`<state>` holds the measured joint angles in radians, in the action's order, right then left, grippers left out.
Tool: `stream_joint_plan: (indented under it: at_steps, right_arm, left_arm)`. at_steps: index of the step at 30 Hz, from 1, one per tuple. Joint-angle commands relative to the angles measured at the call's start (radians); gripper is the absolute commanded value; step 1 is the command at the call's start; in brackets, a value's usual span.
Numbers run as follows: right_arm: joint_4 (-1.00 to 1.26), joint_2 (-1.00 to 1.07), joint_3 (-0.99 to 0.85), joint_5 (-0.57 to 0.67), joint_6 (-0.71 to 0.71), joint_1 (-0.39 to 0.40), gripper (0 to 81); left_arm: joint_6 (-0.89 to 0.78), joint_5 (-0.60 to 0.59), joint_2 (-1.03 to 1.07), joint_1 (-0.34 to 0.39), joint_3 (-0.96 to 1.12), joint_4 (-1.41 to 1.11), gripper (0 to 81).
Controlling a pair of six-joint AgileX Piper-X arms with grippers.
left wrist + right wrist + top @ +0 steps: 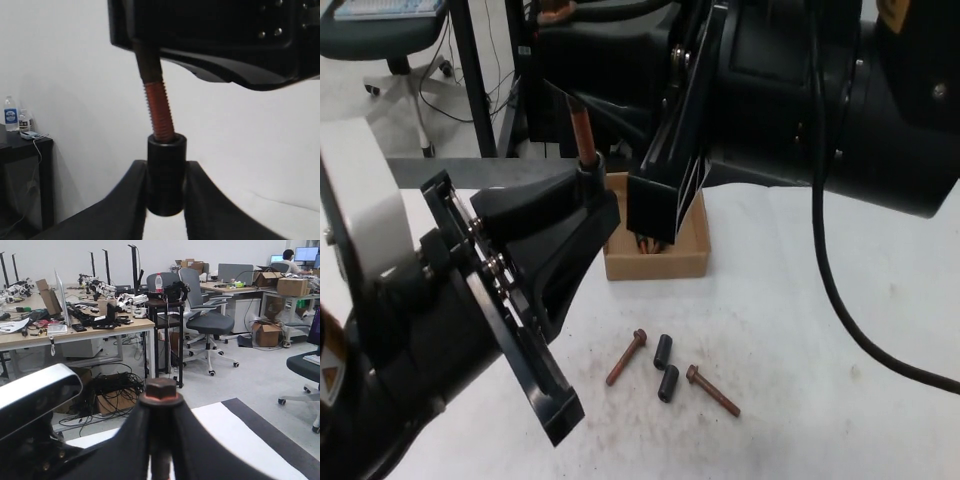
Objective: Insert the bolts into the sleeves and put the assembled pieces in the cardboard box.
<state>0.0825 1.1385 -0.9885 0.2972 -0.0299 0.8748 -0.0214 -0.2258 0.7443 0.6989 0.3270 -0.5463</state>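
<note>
Left gripper [166, 167] clenched on sleeve [166, 192], held above counter [800, 320] near cardboard box [690, 262]; right gripper [160, 407] grasped bolt [159, 110], tip apparently just inside. Risk: tilted bolt could jam or lever sleeve loose.

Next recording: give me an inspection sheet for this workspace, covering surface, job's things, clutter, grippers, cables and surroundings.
Surface: white bench.
Job's things: cardboard box, pieces inside partly hidden; two loose bolts and two loose sleeves lying nearer the camera than the box; one bolt entering a sleeve from above.
Clutter: nothing seen.
Grippers: left gripper shut on the sleeve; right gripper shut on the bolt.
Cables: black cable hangs from the right arm over the bench.
Surroundings: desks and office chairs in the room beyond.
</note>
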Motion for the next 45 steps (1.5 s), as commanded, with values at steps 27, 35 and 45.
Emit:
stream_joint_plan:
  at_steps: [27, 35, 45]
  right_arm:
    - [0.001, -0.002, -0.003, -0.039, 0.062, 0.0, 0.8]
    - [-0.031, -0.002, -0.003, -0.039, 0.062, 0.0, 10.6]
    - [-0.041, -0.002, -0.003, -0.039, 0.062, 0.0, 31.2]
  left_arm:
    - [-0.07, 0.077, -0.001, -0.001, 0.01, -0.146, 0.3]
    - [-0.07, 0.083, -0.001, -0.004, 0.01, -0.139, 0.3]
    - [-0.07, 0.083, -0.001, -0.069, 0.01, -0.139, 0.3]
